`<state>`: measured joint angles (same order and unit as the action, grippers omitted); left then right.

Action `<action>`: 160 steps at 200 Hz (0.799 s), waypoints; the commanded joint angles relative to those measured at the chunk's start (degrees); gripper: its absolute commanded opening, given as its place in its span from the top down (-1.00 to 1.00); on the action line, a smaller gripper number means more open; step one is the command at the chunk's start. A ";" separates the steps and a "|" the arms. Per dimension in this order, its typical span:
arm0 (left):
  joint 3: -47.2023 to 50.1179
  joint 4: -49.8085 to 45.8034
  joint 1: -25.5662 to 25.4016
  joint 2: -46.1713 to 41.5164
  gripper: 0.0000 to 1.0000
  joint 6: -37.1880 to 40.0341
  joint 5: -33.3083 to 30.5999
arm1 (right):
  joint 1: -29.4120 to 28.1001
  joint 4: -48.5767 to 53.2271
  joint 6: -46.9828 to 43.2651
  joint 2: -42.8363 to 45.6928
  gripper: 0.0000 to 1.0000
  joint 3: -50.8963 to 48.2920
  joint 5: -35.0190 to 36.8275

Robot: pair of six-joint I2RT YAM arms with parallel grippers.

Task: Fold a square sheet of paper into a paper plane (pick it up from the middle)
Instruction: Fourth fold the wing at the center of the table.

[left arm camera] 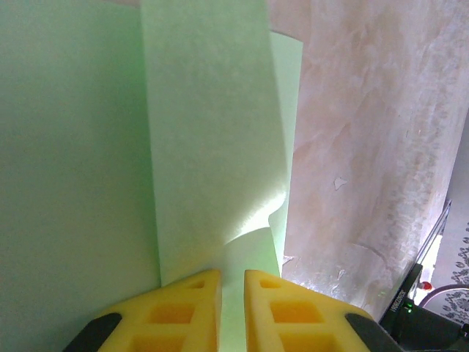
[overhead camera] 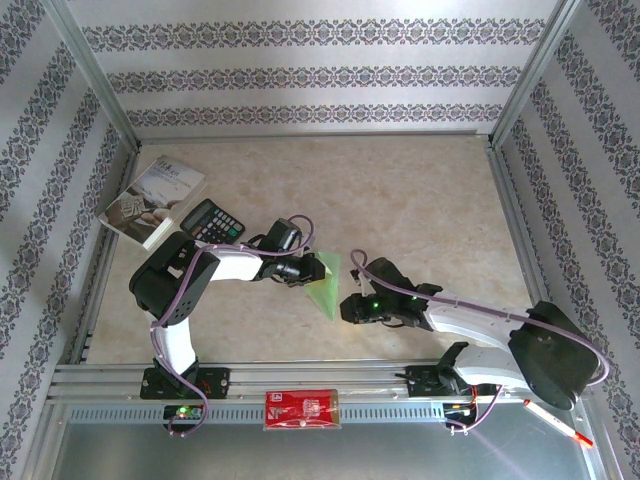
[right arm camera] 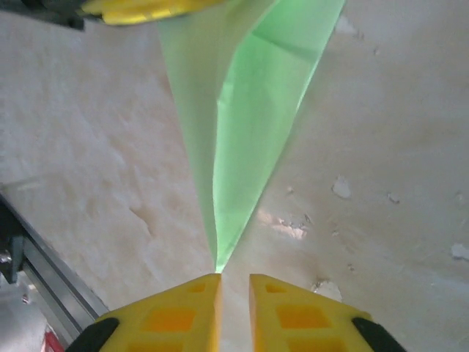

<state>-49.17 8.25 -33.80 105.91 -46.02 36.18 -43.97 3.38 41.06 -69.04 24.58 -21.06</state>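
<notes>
Nearest the arm bases, a flat red printed packet (overhead camera: pixel 302 410) lies on the front rail, behind both claws and out of the way.

The right claw (right arm camera: pixel 234 277) has its yellow fingers nearly together with a slim gap. The sharp tip of the light green paper sheet (right arm camera: pixel 242 110) lies just short of that gap, not yet gripped.

Just ahead, the left claw (left arm camera: pixel 232 275) pinches the paper's broad end, with overlapping layers rising from between its fingers.

The sheet is already a long pointed wedge with a centre crease, so I judge the nose folds done. The wings seem yet to be folded down and pressed.

The marbled beige table (overhead camera: pixel 420 200) lies bare around the paper. A black keypad calculator (overhead camera: pixel 212 220) and a grey-white printed booklet (overhead camera: pixel 155 200) sit beyond the left claw, well apart, obstructing nothing.
</notes>
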 commanded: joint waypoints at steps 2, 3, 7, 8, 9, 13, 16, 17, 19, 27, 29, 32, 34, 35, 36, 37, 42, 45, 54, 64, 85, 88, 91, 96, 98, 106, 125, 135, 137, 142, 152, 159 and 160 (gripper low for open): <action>1.92 -6.07 -0.39 4.11 0.66 1.70 -6.97 | 0.63 -1.51 0.69 -0.74 0.56 2.12 2.30; 1.90 -6.10 -0.43 4.08 0.67 1.71 -6.99 | 0.63 -1.56 0.69 -0.84 0.55 2.26 2.36; 1.86 -6.06 -0.39 4.11 0.66 1.62 -6.98 | 0.64 -1.96 0.65 -1.46 0.54 2.79 2.49; 1.87 -6.06 -0.43 4.12 0.66 1.63 -6.95 | 0.64 -2.05 0.62 -1.63 0.54 2.90 2.50; 1.88 -6.05 -0.41 4.12 0.66 1.63 -6.93 | 0.64 -2.10 0.61 -1.81 0.54 3.00 2.51; 1.88 -6.12 -0.39 4.02 0.66 1.61 -6.85 | 0.57 -2.31 0.68 -2.51 0.53 3.52 2.56; 1.81 -6.13 -0.42 4.01 0.65 1.61 -6.76 | 0.63 -2.50 0.70 -2.97 0.52 3.93 2.68; 1.80 -6.09 -0.40 4.03 0.65 1.58 -6.75 | 0.59 -2.54 0.74 -3.18 0.52 4.04 2.78; 1.75 -6.08 -0.44 3.97 0.65 1.53 -6.74 | 0.60 -2.68 0.83 -3.55 0.51 4.31 2.95; 1.77 -5.97 -0.53 3.95 0.63 1.52 -6.68 | 0.59 -3.65 1.18 -4.97 0.49 4.89 3.38; 1.77 -5.99 -0.49 3.93 0.63 1.45 -6.70 | 0.62 -4.06 1.25 -5.32 0.50 5.05 3.39; 1.77 -5.97 -0.49 3.92 0.63 1.39 -6.67 | 0.63 -4.46 1.38 -5.83 0.49 5.31 3.46; 1.79 -5.97 -0.50 3.95 0.62 1.40 -6.59 | 0.59 -4.70 1.50 -6.19 0.48 5.44 3.54; 1.79 -5.97 -0.49 3.95 0.62 1.38 -6.58 | 0.61 -4.87 1.53 -6.37 0.48 5.50 3.60; 1.79 -5.97 -0.53 3.95 0.62 1.38 -6.53 | 0.62 -4.96 1.60 -6.55 0.47 5.58 3.63; 1.79 -5.97 -0.50 3.95 0.62 1.37 -6.50 | 0.59 -5.05 1.63 -6.68 0.47 5.71 3.69; 1.67 -5.97 -0.48 3.85 0.62 1.31 -6.49 | 0.63 -5.75 1.75 -7.50 0.46 6.06 3.68; 1.70 -5.97 -0.48 3.87 0.62 1.30 -6.40 | 0.63 -6.28 1.82 -8.05 0.45 6.36 3.47; 1.66 -5.85 -0.48 3.66 0.62 1.24 -6.39 | 0.53 -7.42 2.05 -9.62 0.42 7.15 2.84; 1.64 -5.81 -0.48 3.58 0.61 1.20 -6.31 | 0.33 -8.09 2.18 -11.41 0.39 7.94 2.76; 1.57 -5.90 -0.48 3.43 0.61 1.09 -6.03 | 0.28 -9.19 2.31 -14.66 0.38 8.81 2.95; 1.54 -5.87 -0.48 3.38 0.61 1.08 -5.96 | 0.24 -9.37 2.42 -14.90 0.39 8.82 3.03; 1.53 -5.90 -0.48 3.27 0.61 1.04 -5.95 | 0.26 -9.44 2.44 -15.36 0.38 8.89 3.16; 1.53 -5.96 -0.48 3.21 0.61 1.04 -5.90 | 0.27 -9.79 2.62 -15.92 0.39 8.91 3.29; 1.49 -5.90 -0.48 3.22 0.62 1.09 -5.87 | 0.24 -10.03 2.67 -16.10 0.39 8.91 3.24; 1.44 -5.94 -0.48 3.14 0.61 0.99 -5.78 | 0.28 -10.83 2.86 -16.87 0.39 8.83 3.17; 1.28 -5.97 -0.49 2.85 0.61 0.90 -5.68 | 0.38 -11.88 3.32 -18.17 0.50 8.93 3.59; 1.18 -6.13 -0.48 2.75 0.61 0.92 -5.47 | 0.46 -12.16 3.74 -18.55 0.58 8.78 3.86; 1.11 -6.07 -0.50 2.73 0.61 0.86 -5.50 | 0.53 -12.21 3.76 -18.56 0.60 8.70 3.93; 1.07 -6.13 -0.50 2.57 0.61 0.90 -5.47 | 0.63 -12.46 4.04 -18.60 0.64 8.50 3.98; 0.91 -6.30 -0.48 2.22 0.60 0.77 -5.36 | 0.74 -12.84 4.50 -18.50 0.72 7.93 4.10; 0.91 -6.40 -0.51 1.95 0.58 0.83 -5.41 | 0.86 -13.00 4.82 -18.26 0.75 7.38 4.19; 0.87 -6.45 -0.49 1.85 0.58 0.84 -5.42 | 0.88 -13.11 4.82 -18.20 0.76 7.35 4.19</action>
<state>-49.34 8.25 -33.80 105.80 -46.06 36.62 -43.62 -7.11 44.66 -87.20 32.29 -18.41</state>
